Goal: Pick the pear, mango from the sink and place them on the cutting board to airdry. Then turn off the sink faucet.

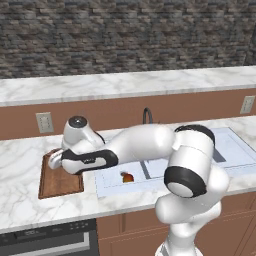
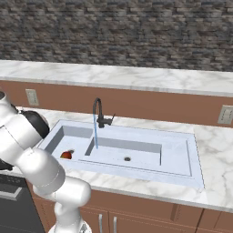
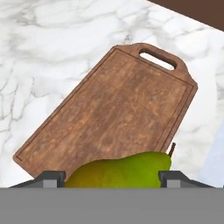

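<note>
In the hand view the yellow-green pear (image 3: 122,168) lies between the two fingertips of my gripper (image 3: 111,177), which is shut on it. Below it is the brown cutting board (image 3: 113,113), its loop handle toward the top of that view. From the left base view my arm stretches left, with the gripper (image 1: 55,160) over the cutting board (image 1: 55,182). The red-orange mango (image 1: 128,177) rests in the left basin of the white sink (image 1: 235,150). The mango (image 2: 66,154) also appears in the right base view, where water runs from the black sink faucet (image 2: 98,113).
Marble counter (image 1: 20,165) surrounds the board and the sink (image 2: 173,157). Wall outlets (image 1: 44,122) (image 2: 225,114) sit on the brown backsplash under a raised marble ledge. A dark appliance (image 1: 50,240) stands below the counter on the left.
</note>
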Controlling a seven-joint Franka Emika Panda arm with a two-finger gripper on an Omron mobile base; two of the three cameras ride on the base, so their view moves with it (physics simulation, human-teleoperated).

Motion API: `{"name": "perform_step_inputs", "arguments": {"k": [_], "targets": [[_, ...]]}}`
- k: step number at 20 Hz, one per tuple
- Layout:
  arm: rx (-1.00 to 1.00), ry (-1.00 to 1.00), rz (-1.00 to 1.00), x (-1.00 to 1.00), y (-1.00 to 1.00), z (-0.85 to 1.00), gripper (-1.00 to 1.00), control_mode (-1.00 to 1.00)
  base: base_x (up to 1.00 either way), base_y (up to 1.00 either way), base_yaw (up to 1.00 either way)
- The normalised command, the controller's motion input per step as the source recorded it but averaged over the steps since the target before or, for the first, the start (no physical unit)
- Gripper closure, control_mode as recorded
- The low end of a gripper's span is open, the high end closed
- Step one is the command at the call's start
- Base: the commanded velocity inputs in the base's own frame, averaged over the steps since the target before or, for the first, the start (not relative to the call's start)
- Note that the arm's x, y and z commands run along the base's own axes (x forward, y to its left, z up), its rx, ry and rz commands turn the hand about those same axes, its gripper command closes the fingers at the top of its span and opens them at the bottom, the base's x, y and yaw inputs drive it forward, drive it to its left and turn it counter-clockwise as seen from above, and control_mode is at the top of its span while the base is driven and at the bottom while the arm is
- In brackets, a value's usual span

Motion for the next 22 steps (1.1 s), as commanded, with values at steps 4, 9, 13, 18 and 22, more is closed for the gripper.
{"name": "perform_step_inputs", "arguments": {"k": [4, 9, 13, 18, 22], "targets": [[0.00, 0.00, 0.00, 0.09, 0.01, -0.16, 1.00, -1.00, 0.00, 0.00, 0.00], [0.00, 0.00, 0.00, 0.10, 0.02, -0.15, 1.00, -1.00, 0.00, 0.00, 0.00], [0.00, 0.02, 0.00, 0.08, 0.00, -0.12, 1.00, -1.00, 0.00, 0.00, 0.00], [0.00, 0.01, 0.00, 0.11, 0.06, -0.13, 1.00, -1.00, 0.00, 0.00, 0.00], [0.00, 0.00, 0.00, 0.13, 0.10, -0.12, 1.00, -1.00, 0.00, 0.00, 0.00]]}}
